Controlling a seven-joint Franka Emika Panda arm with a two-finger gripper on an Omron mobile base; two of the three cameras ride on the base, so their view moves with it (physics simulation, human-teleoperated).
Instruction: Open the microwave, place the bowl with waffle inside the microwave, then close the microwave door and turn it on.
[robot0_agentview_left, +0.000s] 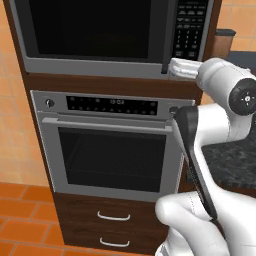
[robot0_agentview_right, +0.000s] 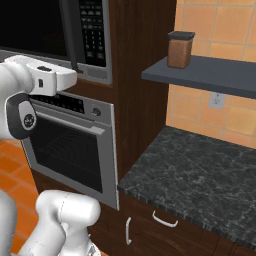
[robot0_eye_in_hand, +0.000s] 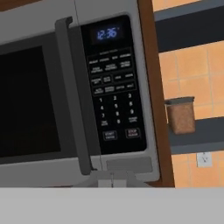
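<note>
The microwave (robot0_agentview_left: 100, 60) is built in above a wall oven, and its door (robot0_agentview_left: 95, 27) with the dark window is closed. A dark vertical handle (robot0_eye_in_hand: 72, 96) runs between the window and the black keypad (robot0_eye_in_hand: 114, 87), whose clock is lit. My gripper (robot0_agentview_left: 171, 67) is shut with nothing in it. It is level with the microwave's lower frame, just below the bottom of the handle and the keypad, which also appears in the right base view (robot0_agentview_right: 75, 76). In the hand view the fingertips (robot0_eye_in_hand: 111, 178) sit together just to the right of the handle's lower end. The bowl and the waffle are out of view.
A steel wall oven (robot0_agentview_left: 110, 150) with a bar handle sits under the microwave, with two drawers (robot0_agentview_left: 114, 216) below it. To the right are a black stone counter (robot0_agentview_right: 200, 170), a dark shelf (robot0_agentview_right: 210, 72) carrying a brown jar (robot0_agentview_right: 179, 49), and a wall socket (robot0_agentview_right: 216, 100).
</note>
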